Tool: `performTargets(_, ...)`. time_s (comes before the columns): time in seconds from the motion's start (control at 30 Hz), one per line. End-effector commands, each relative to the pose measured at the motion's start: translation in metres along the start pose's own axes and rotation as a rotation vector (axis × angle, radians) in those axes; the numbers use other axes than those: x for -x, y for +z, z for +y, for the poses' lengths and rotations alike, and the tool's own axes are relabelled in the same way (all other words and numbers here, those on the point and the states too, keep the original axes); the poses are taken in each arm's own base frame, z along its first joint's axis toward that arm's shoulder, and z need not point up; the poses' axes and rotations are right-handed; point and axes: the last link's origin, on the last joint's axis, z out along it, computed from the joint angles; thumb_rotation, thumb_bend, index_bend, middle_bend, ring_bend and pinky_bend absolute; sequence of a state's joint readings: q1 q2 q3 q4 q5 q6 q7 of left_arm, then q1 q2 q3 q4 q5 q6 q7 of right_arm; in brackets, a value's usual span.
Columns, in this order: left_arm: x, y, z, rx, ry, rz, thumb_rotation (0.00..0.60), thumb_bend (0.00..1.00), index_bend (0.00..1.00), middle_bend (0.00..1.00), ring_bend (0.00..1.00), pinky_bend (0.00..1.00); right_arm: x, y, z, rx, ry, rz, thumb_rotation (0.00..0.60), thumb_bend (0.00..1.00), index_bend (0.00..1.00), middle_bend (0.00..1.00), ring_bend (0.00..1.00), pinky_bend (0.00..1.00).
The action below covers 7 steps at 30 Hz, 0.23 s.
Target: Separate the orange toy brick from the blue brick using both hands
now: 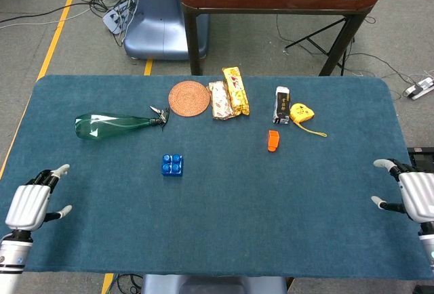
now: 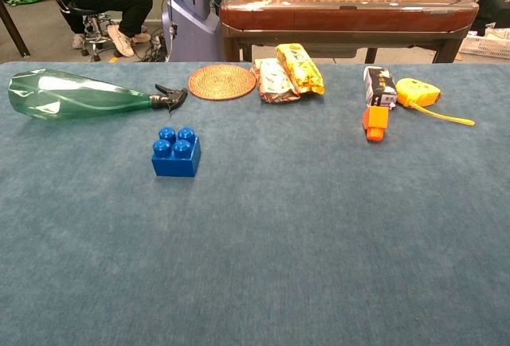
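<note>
Your left hand [image 1: 28, 202] sits at the bench's [image 1: 217, 240] near left corner, fingers apart and holding nothing. Along the far left edge lies a green spray bottle [image 1: 112, 124]. The blue brick [image 1: 172, 164] rests studs up on the left half of the bench, well apart from the orange brick [image 1: 272, 139], which lies right of centre, just in front of the small dark box [image 1: 281, 104] and near the yellow tape measure [image 1: 302, 112]. Your right hand [image 1: 413, 196] is at the near right edge, also spread and empty, though the frame cuts it off, so its far side is hard to judge.

As things lie, the two bricks look parted and neither touches a hand, so the job appears done. To finish well, keep both hands low and clear at the near edge, steer wide of the bottle and the tape, and leave the bricks undisturbed.
</note>
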State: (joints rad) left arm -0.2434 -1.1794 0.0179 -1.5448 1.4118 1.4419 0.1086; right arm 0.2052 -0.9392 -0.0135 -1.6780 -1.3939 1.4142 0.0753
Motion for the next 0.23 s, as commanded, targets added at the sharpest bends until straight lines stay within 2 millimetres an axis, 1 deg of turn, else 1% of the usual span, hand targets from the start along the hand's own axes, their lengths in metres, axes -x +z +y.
performTargets(0.03,0.0001,-0.0021,-0.0040,-0.012,0.004,-0.008,0.600,0.00,0.20,0.30,0.24,0.44,-0.0026,0.0004,-0.0005,-0.003,-0.004,0.003,0.600,0.00,0.29,0.33,0.38,0.41)
performTargets(0.23,0.0000,-0.0037,-0.0056,-0.017,0.002,-0.014,0.600,0.00,0.21,0.30,0.25,0.44,-0.0007,0.0047,-0.0047,-0.013,0.003,-0.008,0.600,0.00,0.29,0.33,0.38,0.41)
